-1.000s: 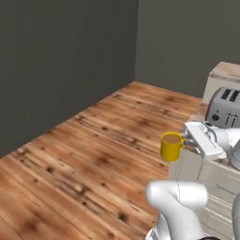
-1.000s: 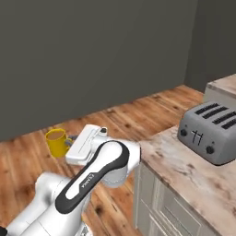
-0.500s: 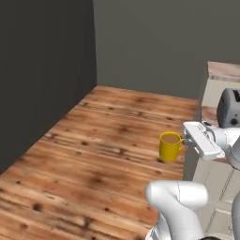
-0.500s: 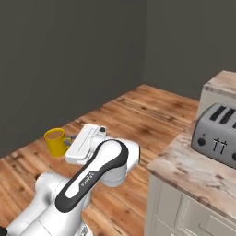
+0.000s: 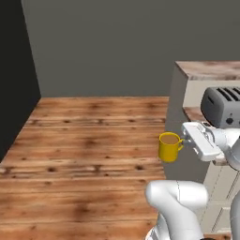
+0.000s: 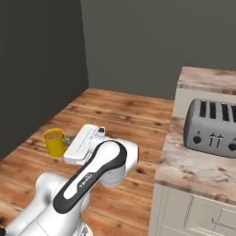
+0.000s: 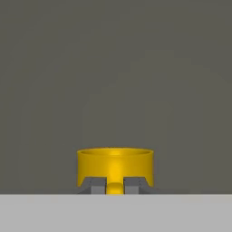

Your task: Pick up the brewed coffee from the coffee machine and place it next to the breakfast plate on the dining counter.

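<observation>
The brewed coffee is a small yellow mug [image 5: 168, 147] with brown liquid inside, held upright in the air above the wooden floor. My gripper [image 5: 184, 140] is shut on its side handle. From the right base view the mug [image 6: 54, 140] hangs left of the gripper [image 6: 68, 142]. In the hand view the mug [image 7: 115, 164] sits just beyond the gripper [image 7: 115, 184], its handle pinched between the two dark fingertips [image 7: 93, 185]. A taller marbled top over a plain beige front, the dining counter [image 5: 206, 69] [image 6: 207, 78], rises behind the lower countertop. The coffee machine and the breakfast plate are out of view.
A grey slotted toaster [image 6: 213, 126] [image 5: 221, 107] stands on the marbled countertop [image 6: 184, 166] over cream cabinets, right of the arm. Wooden floor [image 5: 89, 140] spreads to the left, up to dark grey walls [image 5: 103, 47].
The whole picture has shifted as the base turns; the walls and toaster slide across both base views. The mug stays in the shut gripper, in the same place relative to the arm.
</observation>
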Controlling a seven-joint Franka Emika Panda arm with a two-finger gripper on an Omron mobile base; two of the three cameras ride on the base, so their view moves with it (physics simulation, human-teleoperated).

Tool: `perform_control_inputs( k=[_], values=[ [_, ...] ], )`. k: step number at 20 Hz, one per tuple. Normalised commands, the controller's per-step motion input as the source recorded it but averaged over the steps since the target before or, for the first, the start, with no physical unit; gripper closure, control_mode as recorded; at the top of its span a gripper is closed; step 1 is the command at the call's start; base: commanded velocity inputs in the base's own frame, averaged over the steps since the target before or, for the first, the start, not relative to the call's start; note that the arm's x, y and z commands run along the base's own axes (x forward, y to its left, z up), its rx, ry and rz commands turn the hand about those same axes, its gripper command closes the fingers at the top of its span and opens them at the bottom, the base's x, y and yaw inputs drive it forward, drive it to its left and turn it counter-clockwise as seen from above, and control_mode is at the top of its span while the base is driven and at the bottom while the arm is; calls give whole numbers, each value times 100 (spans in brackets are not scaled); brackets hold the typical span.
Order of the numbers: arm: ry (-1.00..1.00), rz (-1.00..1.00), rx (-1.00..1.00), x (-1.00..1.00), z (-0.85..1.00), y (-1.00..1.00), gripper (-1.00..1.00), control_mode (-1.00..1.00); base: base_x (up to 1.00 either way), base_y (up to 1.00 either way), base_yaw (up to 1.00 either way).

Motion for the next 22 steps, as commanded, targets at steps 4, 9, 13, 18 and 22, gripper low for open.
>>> perform_control_inputs(
  k=[4, 9, 13, 18, 22],
  values=[
    [0, 0, 0, 0, 0, 0, 100, 100, 85, 79, -58],
    [0, 0, 0, 0, 0, 0, 100, 100, 83, 89, -58],
    [0, 0, 0, 0, 0, 0, 100, 100, 81, 97, -59],
    [0, 0, 0, 0, 0, 0, 100, 100, 81, 98, -59],
    [0, 0, 0, 0, 0, 0, 100, 100, 82, 99, -59]
  ],
)
